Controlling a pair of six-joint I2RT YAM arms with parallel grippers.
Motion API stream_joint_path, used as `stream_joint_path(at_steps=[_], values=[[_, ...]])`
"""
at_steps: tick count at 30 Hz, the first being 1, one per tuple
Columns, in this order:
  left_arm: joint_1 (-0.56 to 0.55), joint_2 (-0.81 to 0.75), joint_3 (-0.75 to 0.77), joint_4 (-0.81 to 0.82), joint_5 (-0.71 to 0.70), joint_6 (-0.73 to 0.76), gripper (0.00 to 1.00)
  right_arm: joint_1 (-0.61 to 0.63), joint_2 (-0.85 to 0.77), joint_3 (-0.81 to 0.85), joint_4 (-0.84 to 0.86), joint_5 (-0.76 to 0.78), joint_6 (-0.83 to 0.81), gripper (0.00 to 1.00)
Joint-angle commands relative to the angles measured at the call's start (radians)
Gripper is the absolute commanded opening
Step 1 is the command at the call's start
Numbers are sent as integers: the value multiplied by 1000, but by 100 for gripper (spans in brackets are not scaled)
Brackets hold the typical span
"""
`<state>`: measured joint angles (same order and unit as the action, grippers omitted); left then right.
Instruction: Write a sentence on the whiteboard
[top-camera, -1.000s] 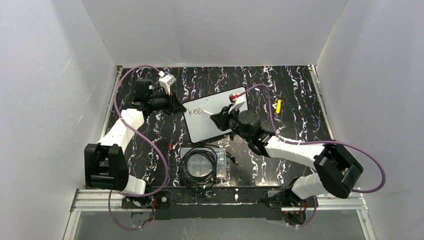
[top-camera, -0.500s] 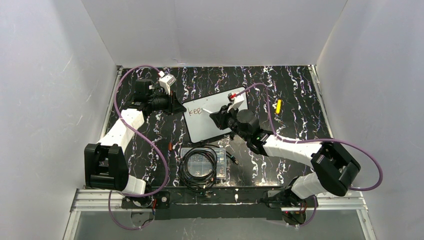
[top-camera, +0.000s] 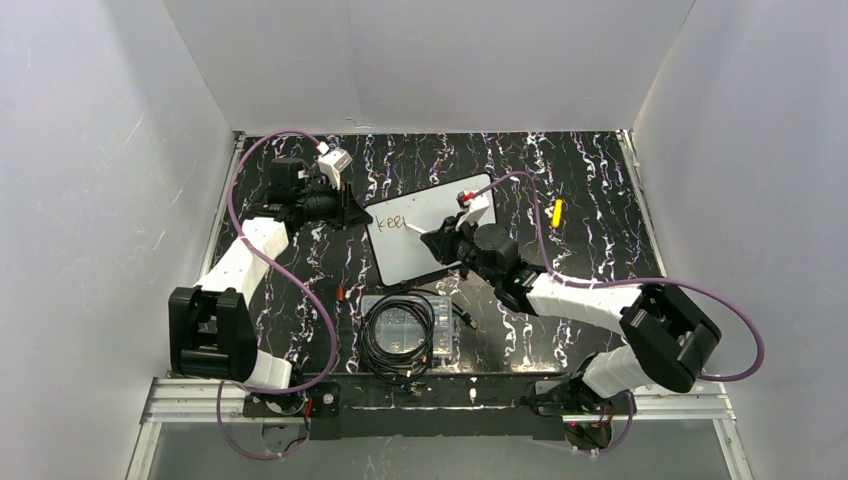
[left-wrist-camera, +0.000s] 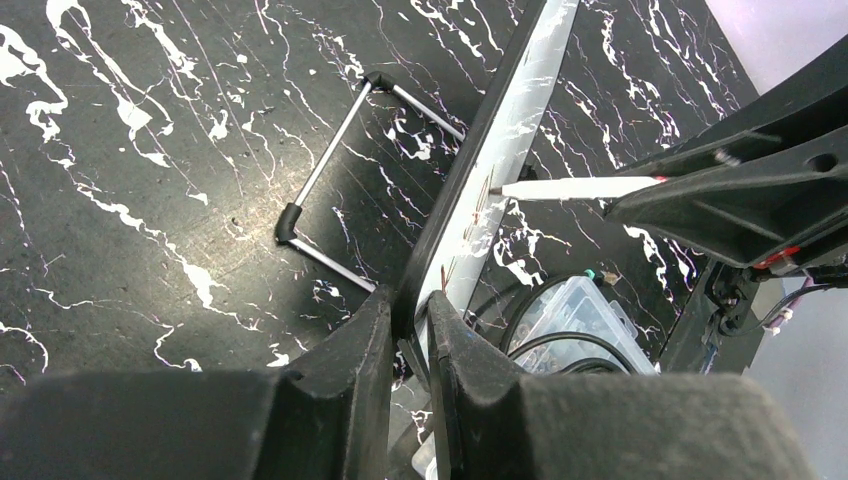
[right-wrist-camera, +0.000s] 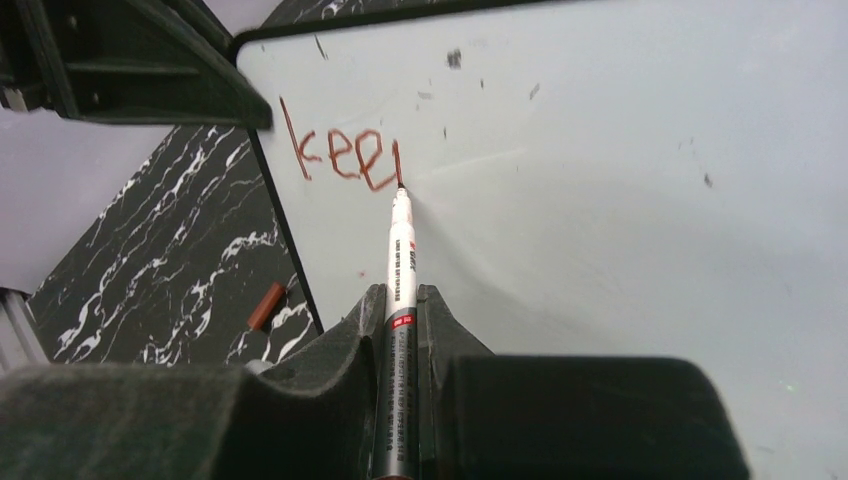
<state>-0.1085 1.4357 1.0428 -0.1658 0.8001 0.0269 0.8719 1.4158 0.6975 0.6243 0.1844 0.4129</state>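
Note:
The whiteboard (top-camera: 425, 255) stands tilted at mid-table, white with a thin black rim. My left gripper (top-camera: 354, 213) is shut on its left edge (left-wrist-camera: 497, 150), one finger on each side of the rim (left-wrist-camera: 410, 305). My right gripper (top-camera: 434, 240) is shut on a white marker (right-wrist-camera: 402, 250), the barrel lying between the fingers (right-wrist-camera: 401, 295). The marker's tip touches the whiteboard (right-wrist-camera: 600, 180). The sentence (right-wrist-camera: 345, 155) reads "kee" plus one upright stroke, in reddish-brown, and the tip rests at the foot of that stroke. The left wrist view shows the marker (left-wrist-camera: 575, 187) meeting the board's face.
A clear plastic box (top-camera: 405, 327) with coiled black cable sits near the front. A reddish-brown cap (top-camera: 340, 293) lies left of it, and shows again as the cap (right-wrist-camera: 266, 306). A yellow object (top-camera: 557, 212) lies right of the board. The board's wire foot (left-wrist-camera: 325, 175) rests behind it.
The right gripper has shifted slightly down along the board, and an upright stroke has appeared after "kee". The left arm and the board have not moved.

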Motion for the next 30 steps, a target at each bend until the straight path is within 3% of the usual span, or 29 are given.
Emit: stream_joint_path(at_steps=[1, 8, 17, 30], values=[[11, -53, 26, -7, -12, 30, 0, -2, -15, -53, 5, 1, 26, 1], [11, -53, 24, -8, -12, 30, 0, -1, -41, -82, 3, -18, 40, 1], [12, -53, 24, -8, -13, 30, 0, -1, -107, -4, 12, -62, 12, 1], [12, -54, 24, -8, -12, 30, 0, -2, -6, 81, 57, -24, -19, 1]])
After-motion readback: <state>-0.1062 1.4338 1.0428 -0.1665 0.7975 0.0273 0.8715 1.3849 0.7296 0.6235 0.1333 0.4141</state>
